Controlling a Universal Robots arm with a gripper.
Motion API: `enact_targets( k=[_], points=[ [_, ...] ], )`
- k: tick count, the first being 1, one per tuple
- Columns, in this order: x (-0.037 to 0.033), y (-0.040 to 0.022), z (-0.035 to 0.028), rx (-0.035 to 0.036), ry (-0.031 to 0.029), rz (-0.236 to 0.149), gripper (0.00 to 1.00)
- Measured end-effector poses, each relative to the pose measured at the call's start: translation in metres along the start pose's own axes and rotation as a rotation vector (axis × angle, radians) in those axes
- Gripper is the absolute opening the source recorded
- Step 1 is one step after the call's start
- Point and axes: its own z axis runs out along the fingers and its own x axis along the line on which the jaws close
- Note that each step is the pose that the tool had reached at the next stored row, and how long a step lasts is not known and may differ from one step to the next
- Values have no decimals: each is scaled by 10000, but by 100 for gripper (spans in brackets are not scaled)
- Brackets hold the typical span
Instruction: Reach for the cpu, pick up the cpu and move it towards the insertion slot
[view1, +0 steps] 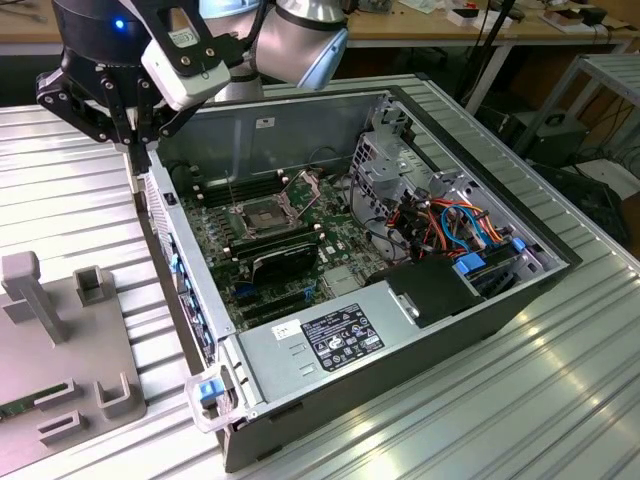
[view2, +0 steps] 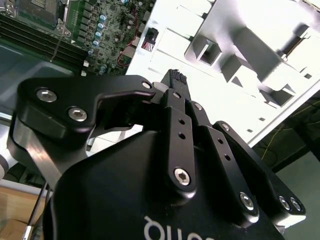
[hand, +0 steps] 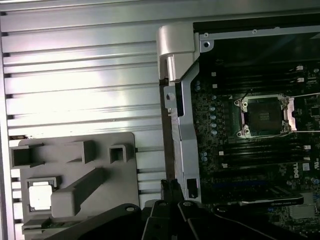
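The cpu (hand: 40, 196) is a pale square chip lying in a recess of the grey fixture plate (hand: 100, 145), beside the computer case. The insertion slot (hand: 263, 116) is a silver-framed square socket with a dark centre on the motherboard; it also appears in the exterior view (view1: 262, 215). In the exterior view my gripper (view1: 133, 150) hangs above the case's back corner on the view's left, over the ribbed table, between plate and socket. Its black fingers (view2: 176, 82) meet at the tips with nothing between them. The gripper (hand: 170, 187) is well apart from the cpu.
The open computer case (view1: 500, 300) holds a drive cage, coloured cables and a power supply. Its metal side wall (hand: 180, 115) stands between the plate and the motherboard. A green memory stick (view1: 30, 405) lies on the plate. Benches and cables stand behind.
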Motion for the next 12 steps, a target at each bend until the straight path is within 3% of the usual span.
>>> enact_targets(
  k=[12],
  points=[
    [111,-9,9,4,53,2,11]
  ],
)
